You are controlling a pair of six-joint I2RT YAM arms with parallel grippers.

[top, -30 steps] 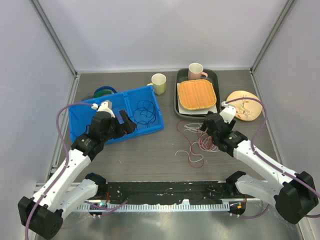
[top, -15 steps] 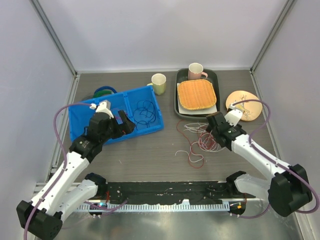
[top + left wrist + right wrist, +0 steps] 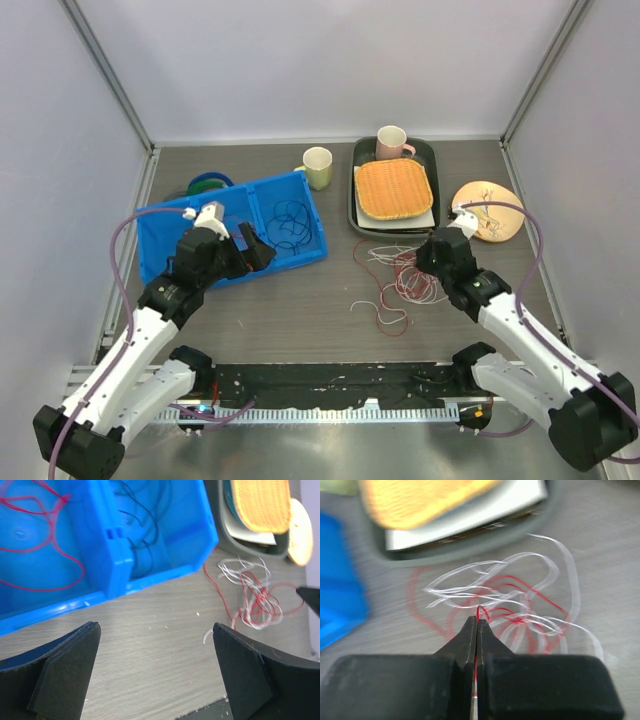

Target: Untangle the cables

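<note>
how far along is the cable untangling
Looks done: a dark blue cable and a red cable lie in separate compartments of the blue bin. In hand: the right gripper is shut on a red strand of the tangle on the table. Left: that red and white tangle is knotted; the left gripper is open near the bin.

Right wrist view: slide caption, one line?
Right end effector pinches a thin red cable from the red-and-white cable tangle.
</note>
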